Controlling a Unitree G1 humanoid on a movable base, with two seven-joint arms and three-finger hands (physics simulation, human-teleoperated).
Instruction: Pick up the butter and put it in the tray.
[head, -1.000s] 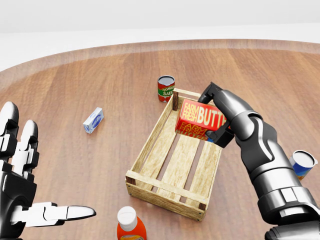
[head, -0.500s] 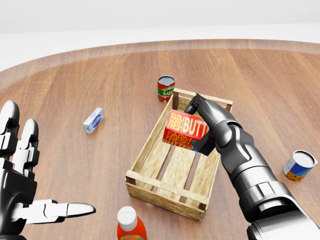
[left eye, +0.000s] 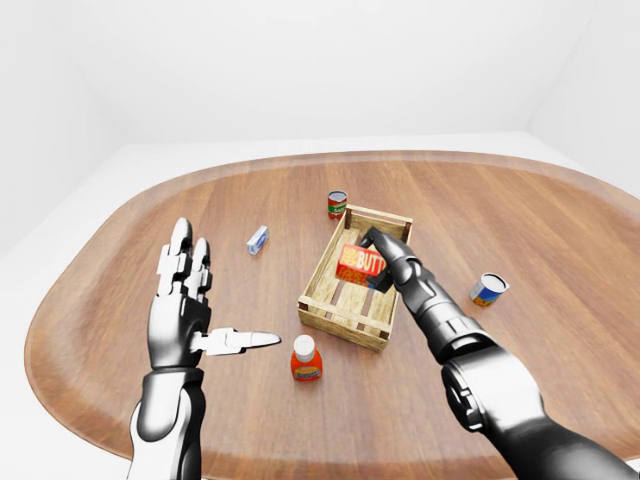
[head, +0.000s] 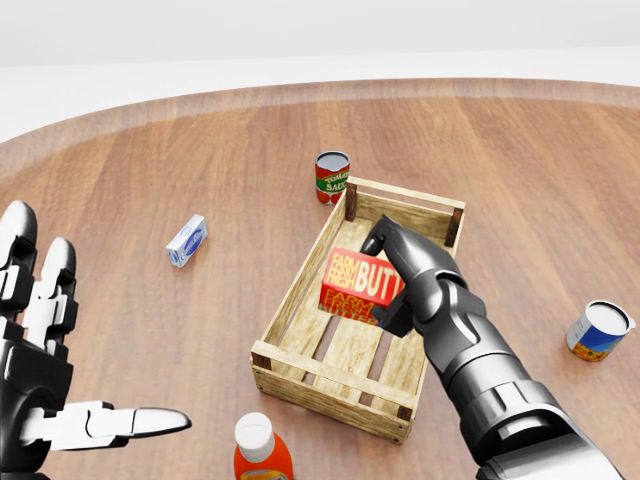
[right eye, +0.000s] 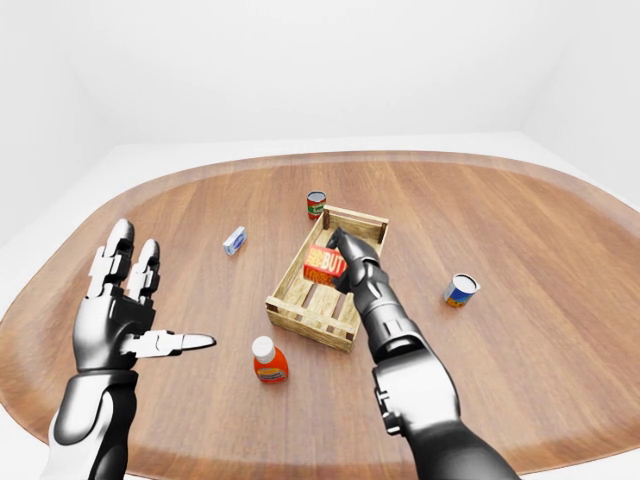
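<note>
The butter is a red box with "FARM FRESH BUTTER" in yellow and white. My right hand is shut on it and holds it low inside the wooden tray, over the tray's slatted floor near its middle. I cannot tell whether the box touches the floor. The butter and right hand also show in the left-eye view. My left hand is open and empty at the left bottom of the head view, fingers spread, far from the tray.
A red tomato sauce can stands just above the tray's top left corner. A small blue and white carton lies left of the tray. An orange bottle with a white cap stands below the tray. A blue can lies at the right.
My right hand has carried the butter left and down, from above the tray's right wall into the tray. The left hand has not moved.
</note>
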